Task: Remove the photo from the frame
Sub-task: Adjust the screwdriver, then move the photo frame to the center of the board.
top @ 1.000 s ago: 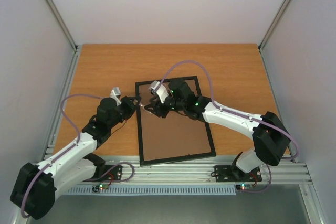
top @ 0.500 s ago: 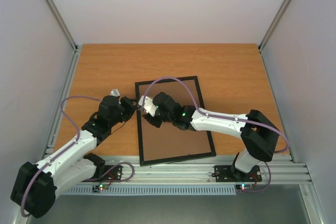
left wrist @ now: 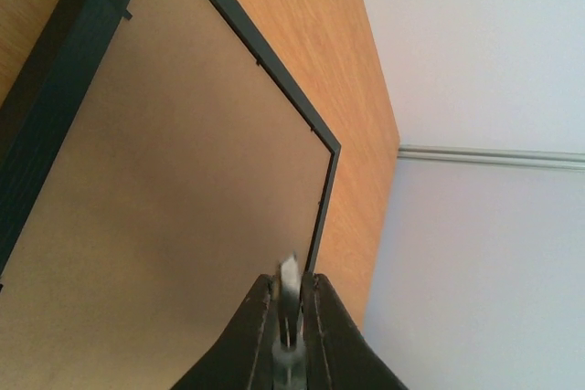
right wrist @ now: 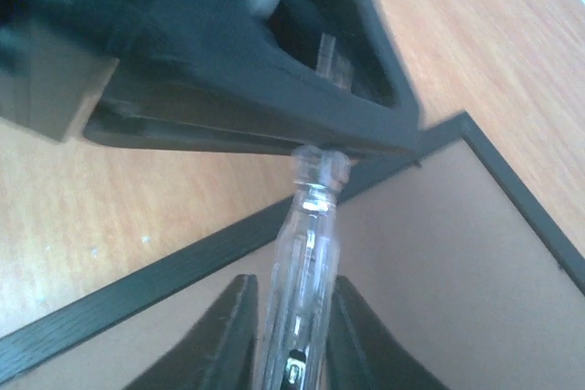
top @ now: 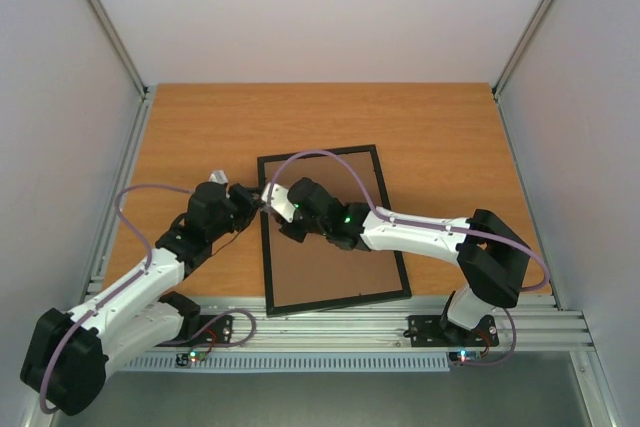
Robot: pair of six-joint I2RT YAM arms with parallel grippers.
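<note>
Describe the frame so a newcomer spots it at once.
Start at the orange wooden table, between the left arm and right arm. The frame lies flat there, back up: a thin black rectangular border around brown board, the only flat panel beside those white arms.

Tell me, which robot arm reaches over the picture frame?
The right arm: it stretches across the brown back of the frame. The left arm is over the table beside it.
</note>
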